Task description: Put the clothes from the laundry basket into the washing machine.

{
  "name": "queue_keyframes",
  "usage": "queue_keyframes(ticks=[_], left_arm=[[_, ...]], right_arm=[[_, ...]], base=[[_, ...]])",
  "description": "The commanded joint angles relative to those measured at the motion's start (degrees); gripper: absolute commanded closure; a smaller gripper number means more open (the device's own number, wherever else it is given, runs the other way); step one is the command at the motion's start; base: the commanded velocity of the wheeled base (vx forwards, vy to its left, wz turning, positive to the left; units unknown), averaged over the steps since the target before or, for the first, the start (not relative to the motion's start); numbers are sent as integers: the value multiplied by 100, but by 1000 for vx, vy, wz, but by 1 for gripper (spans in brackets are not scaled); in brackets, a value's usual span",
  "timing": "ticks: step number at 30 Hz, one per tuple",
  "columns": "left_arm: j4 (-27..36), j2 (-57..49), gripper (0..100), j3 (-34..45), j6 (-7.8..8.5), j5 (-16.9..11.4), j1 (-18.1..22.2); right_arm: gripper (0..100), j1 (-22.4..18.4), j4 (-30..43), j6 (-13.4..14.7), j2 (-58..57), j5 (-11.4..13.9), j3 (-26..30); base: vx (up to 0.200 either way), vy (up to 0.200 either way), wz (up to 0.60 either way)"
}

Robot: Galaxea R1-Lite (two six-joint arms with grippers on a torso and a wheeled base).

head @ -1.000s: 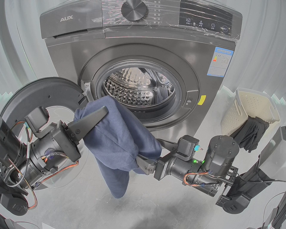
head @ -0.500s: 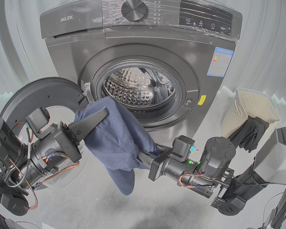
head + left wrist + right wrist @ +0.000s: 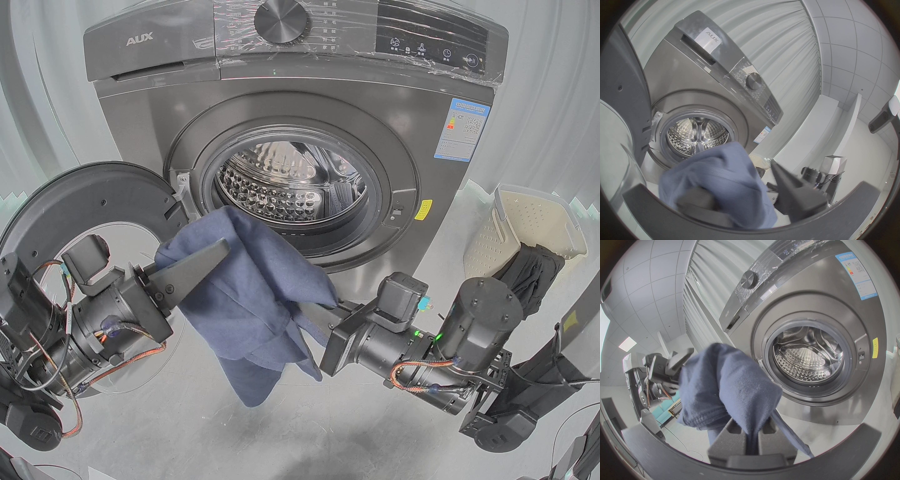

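Observation:
A blue garment (image 3: 250,294) hangs in the air in front of the washing machine (image 3: 137,119), just below its open drum (image 3: 294,175). My right gripper (image 3: 752,431) is shut on a fold of the garment, low at the drum's front. My left gripper (image 3: 203,257) stands open at the garment's left side. The cloth is draped over one of its fingers and hides it. The other finger (image 3: 793,187) is bare. The white laundry basket (image 3: 544,219) lies at the right with a black garment (image 3: 525,284) hanging out of it.
The machine's round door (image 3: 81,194) is swung open to the left, close behind my left arm. Pale curtains hang on both sides of the machine. Bare grey floor (image 3: 350,437) lies below the garment.
My right gripper has risen, lifting its side of the blue garment. The hanging tail still hangs about as low. The left gripper has barely moved.

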Motion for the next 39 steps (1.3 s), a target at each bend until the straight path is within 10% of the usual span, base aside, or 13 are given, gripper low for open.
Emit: queue_keyframes(ticks=[1,20,39], left_arm=[[-15,271,0,19,-5,-10,382],[-24,790,0,89,136,87,479],[-806,2038,0,722,1621,78,488]], right_arm=[[100,-2,8,126,-424,-21,-1],[100,42,-203,258,-925,-39,166],[100,-46,-467,302,-1689,-48,1080]], base=[[0,0,0],[0,0,0],[0,0,0]])
